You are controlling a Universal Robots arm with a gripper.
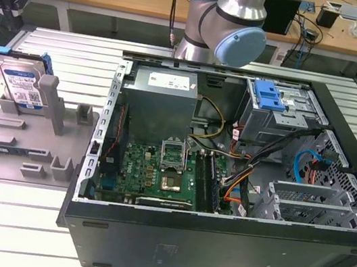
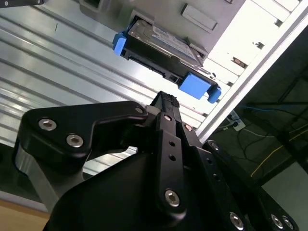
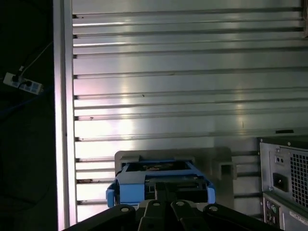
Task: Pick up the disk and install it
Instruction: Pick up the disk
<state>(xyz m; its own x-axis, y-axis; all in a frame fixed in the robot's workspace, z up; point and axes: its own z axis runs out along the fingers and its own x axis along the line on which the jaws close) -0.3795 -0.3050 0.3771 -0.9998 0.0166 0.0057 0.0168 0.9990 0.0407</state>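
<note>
Slatted alu worktop [image 1: 55,51], wooden benches w/ cables behind. Open PC case [image 1: 216,236] lies on its side at centre and the exterior view's right; mainboard [image 1: 158,171] and grey PSU [image 1: 160,99] are exposed. Silver drive cage w/ blue handle piece [image 1: 270,97] sits at the case's far side. Arm [image 1: 228,18] comes in from above, behind the case.

Grey fixture tray [image 1: 5,145] is on the worktop at the exterior view's left, just beside the case. The disk [image 1: 22,83] sits at the tray's far end, on edge, label facing the exterior camera, blue bracket round it, w/ an upright grey post [image 1: 49,95] near its front corner.

In both wrist views the hand [image 3: 161,185] [image 2: 163,96] points toward the disk [image 3: 159,168] [image 2: 163,41]. Fingers pressed together, nothing between them. Tips are near the disk's bracket edge; contact: cannot tell, a gap seems to show in the second wrist view.

Disk not in the case.
</note>
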